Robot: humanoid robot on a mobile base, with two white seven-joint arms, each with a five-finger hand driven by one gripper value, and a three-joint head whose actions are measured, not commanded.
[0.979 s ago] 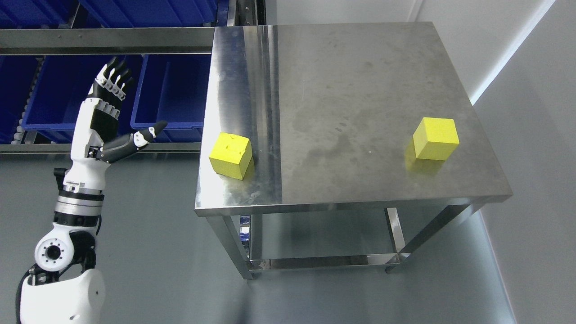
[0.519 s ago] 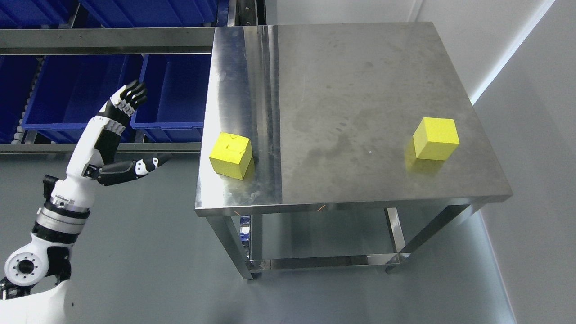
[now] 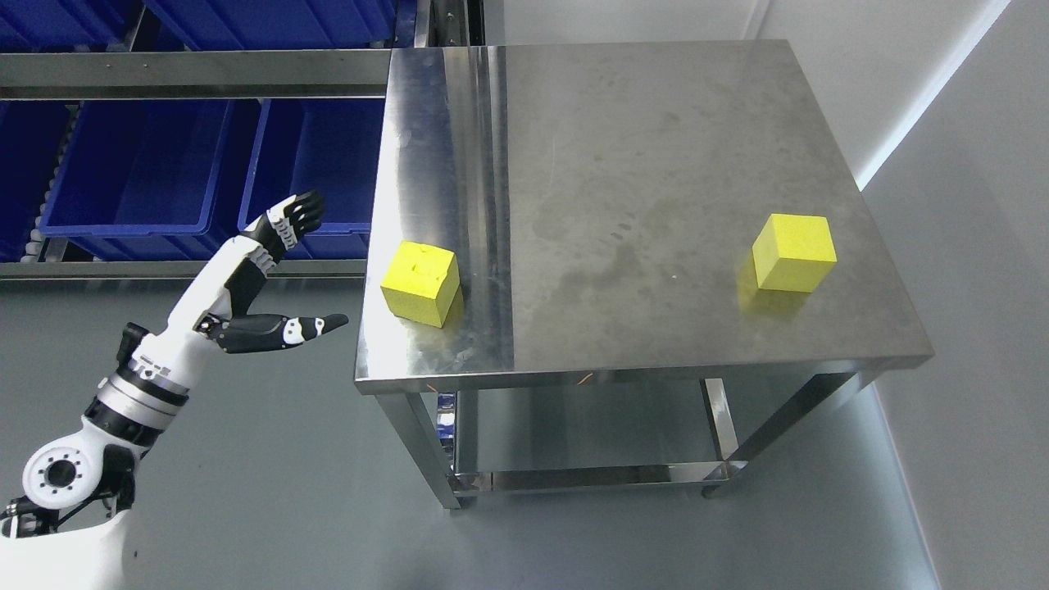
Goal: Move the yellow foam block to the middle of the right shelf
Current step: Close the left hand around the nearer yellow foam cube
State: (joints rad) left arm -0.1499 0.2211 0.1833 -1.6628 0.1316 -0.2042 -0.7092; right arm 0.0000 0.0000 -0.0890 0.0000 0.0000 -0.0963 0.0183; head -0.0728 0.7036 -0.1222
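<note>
Two yellow foam blocks sit on a steel table (image 3: 639, 147). One block (image 3: 420, 282) lies near the table's left front edge. The other block (image 3: 794, 251) lies near the right edge. My left hand (image 3: 307, 270) is off the table, just left of the near block, fingers spread and thumb pointing at the table's side. It holds nothing and touches nothing. The right arm is out of view.
A metal rack (image 3: 188, 74) with several blue bins (image 3: 131, 172) stands at the left, behind my left hand. A white wall (image 3: 967, 246) runs along the right. Grey floor (image 3: 270, 475) lies in front of the table, which has a lower rail.
My left hand has swung down and to the right, from up in front of the blue bins to close beside the left block. Both blocks stayed put.
</note>
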